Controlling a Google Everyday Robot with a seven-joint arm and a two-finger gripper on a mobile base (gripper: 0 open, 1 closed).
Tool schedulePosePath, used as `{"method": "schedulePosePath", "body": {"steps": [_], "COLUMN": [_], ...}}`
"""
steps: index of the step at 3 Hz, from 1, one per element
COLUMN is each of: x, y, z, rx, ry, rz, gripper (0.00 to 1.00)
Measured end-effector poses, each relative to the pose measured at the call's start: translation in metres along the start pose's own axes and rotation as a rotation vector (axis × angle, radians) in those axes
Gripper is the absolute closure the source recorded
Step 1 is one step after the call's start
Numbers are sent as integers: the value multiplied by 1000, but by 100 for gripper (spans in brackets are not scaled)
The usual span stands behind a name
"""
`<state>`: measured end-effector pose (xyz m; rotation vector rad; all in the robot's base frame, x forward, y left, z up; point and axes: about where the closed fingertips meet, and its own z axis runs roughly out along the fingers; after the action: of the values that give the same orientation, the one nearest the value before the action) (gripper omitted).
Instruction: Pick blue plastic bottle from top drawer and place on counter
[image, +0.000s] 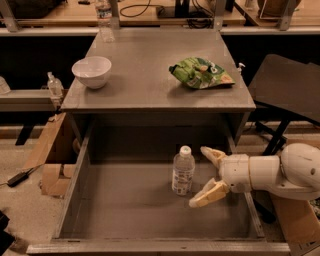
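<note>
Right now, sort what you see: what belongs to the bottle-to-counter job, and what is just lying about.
Job: clear plastic bottle, upright in the top drawer; counter; gripper, fingers open, just right of the bottle.
Lying about: white bowl and green snack bag on the counter; pump bottle and cardboard box left of the cabinet.

High front view down into top drawer (125, 210); gripper (198, 177) lower right.
</note>
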<state>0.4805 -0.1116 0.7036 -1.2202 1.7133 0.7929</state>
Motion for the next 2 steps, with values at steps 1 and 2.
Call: {"method": "schedulePosePath", "body": {"steps": [1,2], "x": [9,2], "y": [0,-7], "z": [14,33], "rx": [-22,-49], "ry": [-26,-63], "rz": [18,-3], "gripper": [0,0]}}
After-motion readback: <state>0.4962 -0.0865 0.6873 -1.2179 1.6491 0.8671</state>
